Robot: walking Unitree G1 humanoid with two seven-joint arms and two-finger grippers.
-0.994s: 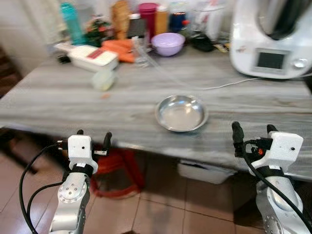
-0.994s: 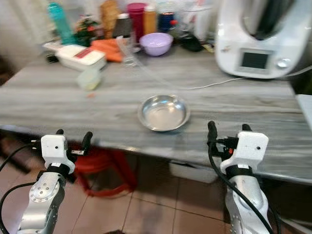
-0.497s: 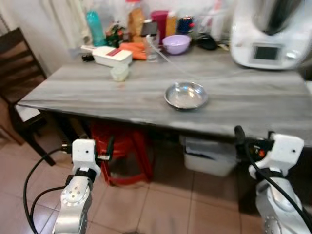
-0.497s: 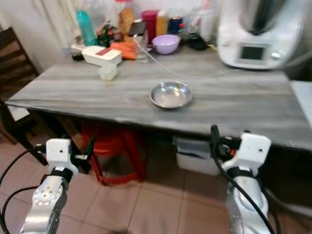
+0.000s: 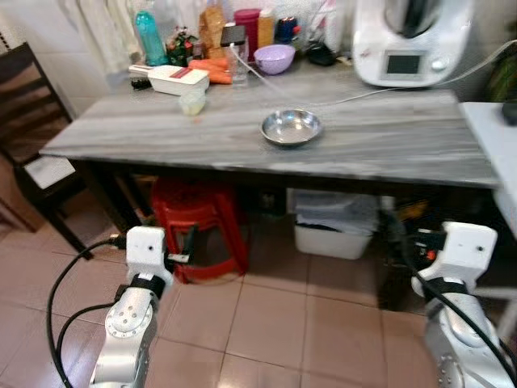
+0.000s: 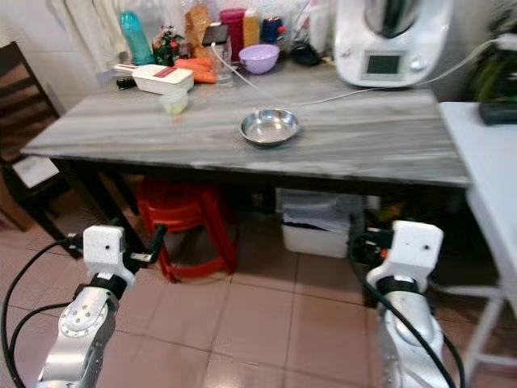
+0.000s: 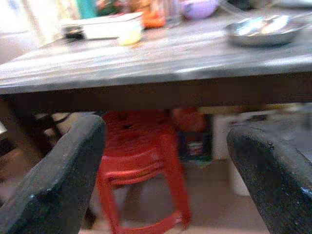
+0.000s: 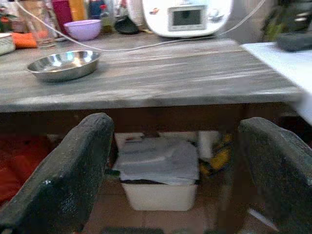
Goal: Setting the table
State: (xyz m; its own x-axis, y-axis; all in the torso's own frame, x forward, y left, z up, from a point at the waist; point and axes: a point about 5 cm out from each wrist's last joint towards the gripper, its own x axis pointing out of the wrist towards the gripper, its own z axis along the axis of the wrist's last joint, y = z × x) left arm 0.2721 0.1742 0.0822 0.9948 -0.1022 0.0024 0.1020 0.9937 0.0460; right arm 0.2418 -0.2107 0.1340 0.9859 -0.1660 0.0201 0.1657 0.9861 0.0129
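Note:
A shiny steel bowl (image 5: 291, 127) sits empty near the front middle of the long grey table (image 5: 161, 133). Both arms are held low in front of the table, well short of its edge and a little higher than its top. My left gripper (image 7: 165, 146) is open with nothing between its fingers, facing the table. My right gripper (image 8: 178, 146) is open too and holds nothing; the bowl (image 8: 63, 64) lies ahead of it and slightly lower down.
A red stool (image 5: 198, 222) and a white bin (image 5: 333, 230) stand under the table. At the back are a white kitchen machine (image 5: 404, 40), a purple bowl (image 5: 275, 58), bottles and a white container (image 5: 178, 78). A dark chair (image 5: 28, 121) stands left, a white table (image 5: 493, 145) right.
The whole view has pulled back from the table, so the camera has moved away. The bowl keeps its place on the table. Both grippers stay open and still sit a little higher than the tabletop.

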